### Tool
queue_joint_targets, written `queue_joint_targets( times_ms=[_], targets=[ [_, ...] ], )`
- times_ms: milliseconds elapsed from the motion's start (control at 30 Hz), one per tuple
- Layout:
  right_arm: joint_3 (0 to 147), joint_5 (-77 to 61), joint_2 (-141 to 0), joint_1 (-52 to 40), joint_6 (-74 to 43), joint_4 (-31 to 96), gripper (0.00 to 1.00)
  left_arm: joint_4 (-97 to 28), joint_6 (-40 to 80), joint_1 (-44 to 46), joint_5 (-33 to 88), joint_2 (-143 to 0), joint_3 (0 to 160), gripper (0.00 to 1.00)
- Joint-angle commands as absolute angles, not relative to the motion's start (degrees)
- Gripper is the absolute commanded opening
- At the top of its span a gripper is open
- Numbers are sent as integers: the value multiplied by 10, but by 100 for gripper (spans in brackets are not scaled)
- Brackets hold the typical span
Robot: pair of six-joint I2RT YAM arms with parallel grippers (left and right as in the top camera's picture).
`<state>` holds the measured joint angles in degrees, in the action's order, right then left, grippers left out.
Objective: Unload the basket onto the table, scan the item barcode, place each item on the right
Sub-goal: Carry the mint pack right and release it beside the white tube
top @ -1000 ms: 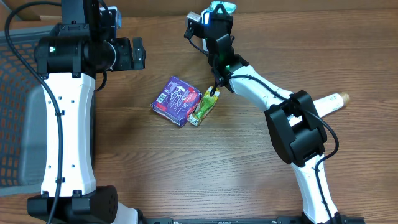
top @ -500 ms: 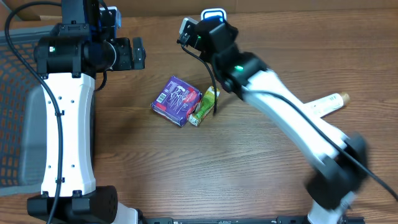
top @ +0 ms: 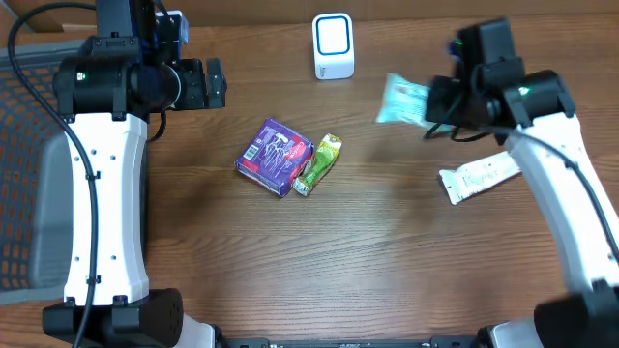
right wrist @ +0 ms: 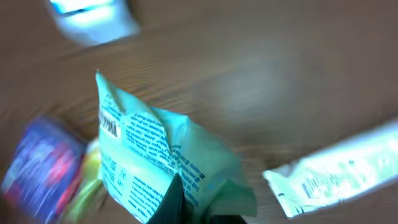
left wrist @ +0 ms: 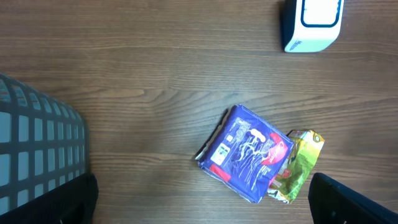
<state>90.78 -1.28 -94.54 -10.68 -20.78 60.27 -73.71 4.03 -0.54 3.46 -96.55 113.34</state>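
step: set down | right hand (top: 437, 102) clamped on pale green packet (top: 400, 100), aloft right of the scanner (top: 334, 46), over the counter (top: 387, 251) | left hand (top: 218, 84) apart, idle | how: I should carry the packet on to the right, away from the scanner, and set it down

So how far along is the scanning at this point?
Done, it seems: the white packet lies off to the right, and the pale green packet, up at the scanner a second ago, is past it. In hand: the right gripper carries that packet rightward. Left: the purple packet and small green packet, untouched; the left gripper waits open.
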Motion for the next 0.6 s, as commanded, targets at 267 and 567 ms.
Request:
queue_joint_targets(
  times_ms=[267, 567],
  targets=[
    [674, 1, -981, 67, -379, 323, 4, -735, 27, -7, 39, -966, 1137, 100],
    [680, -4, -1007, 75, -295, 359, 55, -735, 27, -7, 39, -966, 1137, 100]
  ],
)
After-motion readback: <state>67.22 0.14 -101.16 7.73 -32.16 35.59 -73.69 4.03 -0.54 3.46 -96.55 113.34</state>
